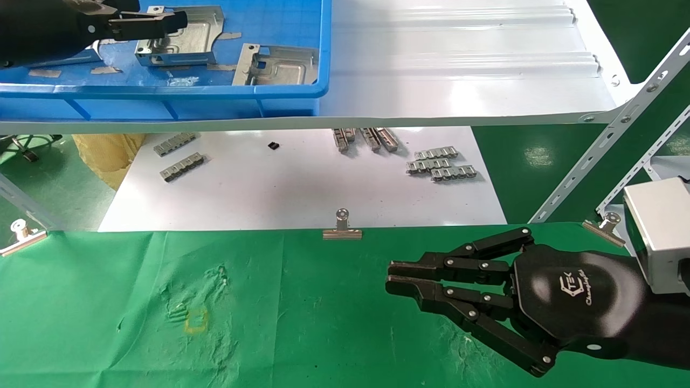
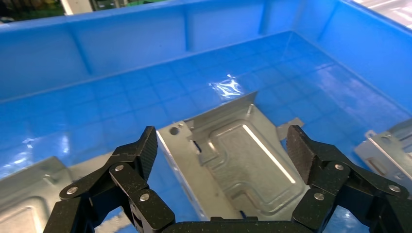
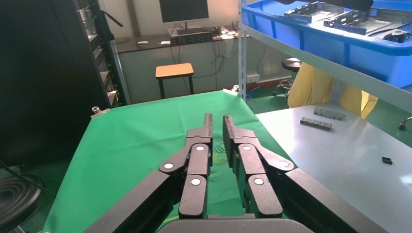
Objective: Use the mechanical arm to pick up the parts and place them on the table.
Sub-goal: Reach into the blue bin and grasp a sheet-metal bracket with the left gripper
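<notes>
From the head camera, the left gripper [image 1: 180,20] is reaching into the blue bin [image 1: 215,91] on the far left of the white shelf [image 1: 458,64], hanging over one metal plate [image 1: 186,37]; a second plate [image 1: 275,64] is lying just to its right in the same bin; the right gripper [image 1: 389,274] is hovering idle over the green table [image 1: 296,323] at near right, its fingers drawn almost together on nothing.

From the left wrist camera, the left gripper's fingers [image 2: 145,148] are standing wide open on either side of the plate [image 2: 233,155], not yet touching it; the plate is lying flat on the bin floor [image 2: 121,97] with one folded edge raised.

From the right wrist camera, the right gripper's fingers [image 3: 201,145] are nearly meeting, empty, above the green cloth [image 3: 131,141].

The plate is looking stiff, thin, light and slick, likely sharp-edged; lying flat it is offering little purchase, so the folded-up edge or two opposite sides are seeming the best hold, squeezed firmly against slipping.
</notes>
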Controlling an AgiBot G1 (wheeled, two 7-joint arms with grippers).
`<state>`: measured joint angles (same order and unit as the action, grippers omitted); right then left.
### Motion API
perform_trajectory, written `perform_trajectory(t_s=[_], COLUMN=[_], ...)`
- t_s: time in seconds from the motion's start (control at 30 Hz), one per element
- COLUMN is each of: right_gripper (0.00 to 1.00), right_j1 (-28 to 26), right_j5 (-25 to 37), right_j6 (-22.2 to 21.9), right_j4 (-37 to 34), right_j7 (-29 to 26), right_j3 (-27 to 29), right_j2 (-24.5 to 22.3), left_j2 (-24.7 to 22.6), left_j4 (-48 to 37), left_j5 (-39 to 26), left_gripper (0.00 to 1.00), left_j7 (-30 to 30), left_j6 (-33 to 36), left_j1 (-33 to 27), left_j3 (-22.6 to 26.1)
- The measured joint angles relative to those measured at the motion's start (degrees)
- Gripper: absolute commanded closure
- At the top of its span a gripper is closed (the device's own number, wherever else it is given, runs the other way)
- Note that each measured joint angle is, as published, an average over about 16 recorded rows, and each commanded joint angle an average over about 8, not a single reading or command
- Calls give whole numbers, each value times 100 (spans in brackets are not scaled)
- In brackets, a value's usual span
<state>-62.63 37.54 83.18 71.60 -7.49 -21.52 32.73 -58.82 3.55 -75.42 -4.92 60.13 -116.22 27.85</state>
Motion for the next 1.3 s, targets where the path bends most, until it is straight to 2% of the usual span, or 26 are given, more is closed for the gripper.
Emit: perform_trajectory(t_s=[0.27, 0.33, 0.37, 0.57, 0.63, 0.9, 0.93, 1.17, 1.2, 1.3], right_gripper=[0, 0, 0, 0, 0, 0, 0, 0, 0, 0], right_j1=[0, 0, 0, 0, 0, 0, 0, 0, 0, 0], right_j5=[0, 0, 0, 0, 0, 0, 0, -1, -1, -1], right_j6=[0, 0, 0, 0, 0, 0, 0, 0, 0, 0], right_j4=[0, 0, 0, 0, 0, 0, 0, 0, 0, 0], right_j7=[0, 0, 0, 0, 0, 0, 0, 0, 0, 0], right_j3=[0, 0, 0, 0, 0, -1, -1, -1, -1, -1], right_j2=[0, 0, 0, 0, 0, 0, 0, 0, 0, 0], left_j2=[45, 63, 72, 110, 113, 94, 89, 65, 64, 59], left_j4=[-140, -141, -141, -148, -156, -246, -260, -324, -331, -351], left_j5=[72, 102, 116, 126, 117, -49, -71, -123, -125, -126], left_gripper=[100, 97, 92, 18, 0, 0, 8, 95, 100, 100], left_j7=[137, 222, 266, 488, 541, 570, 561, 518, 512, 490], left_j6=[99, 105, 107, 63, 38, -22, -39, -101, -104, -108], left_j1=[13, 24, 28, 5, -13, -109, -121, -145, -145, -142], left_j3=[-49, -70, -80, -89, -84, 31, 46, 83, 84, 85])
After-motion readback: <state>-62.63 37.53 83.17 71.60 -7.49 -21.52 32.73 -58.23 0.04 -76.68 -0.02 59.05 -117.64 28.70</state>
